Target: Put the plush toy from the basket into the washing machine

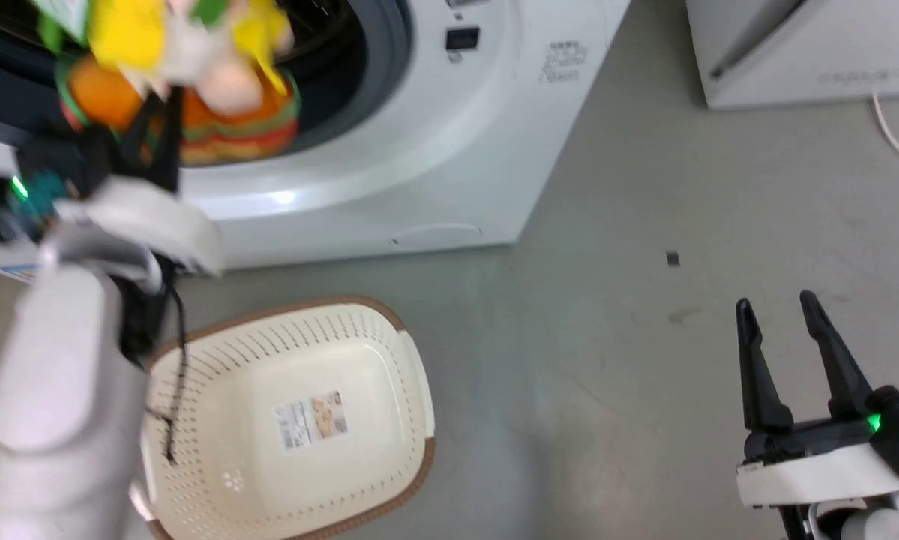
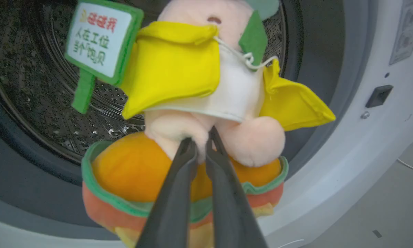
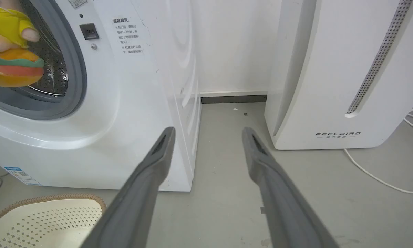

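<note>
**Plush toy pinched at the mouth of the washing machine**

The plush toy is a pink piglet in yellow clothes, seated on an orange, red and green burger base. It hangs in the air right in front of the open round porthole, with the shiny steel drum behind it. How far it has passed the grey rim cannot be told.

The left gripper has its jaws clenched on a small fold of pink stuffing low on the piglet, just above the bun. The piglet's body rises beyond the jaw tips, and the burger base bulges around and below the fingers.

The toy looks light, soft and squashy, with a fuzzy cloth surface that should neither slip nor break. Almost any fold would serve as a hold, though a narrow pinch like this one probably lets it swing. The green-and-white paper tag looks flimsy — best left alone.

The right gripper has its jaws released and holds nothing, over the bare floor and well apart from the toy. The basket sits on the floor before the machine, with just a sticker on its bottom.
</note>
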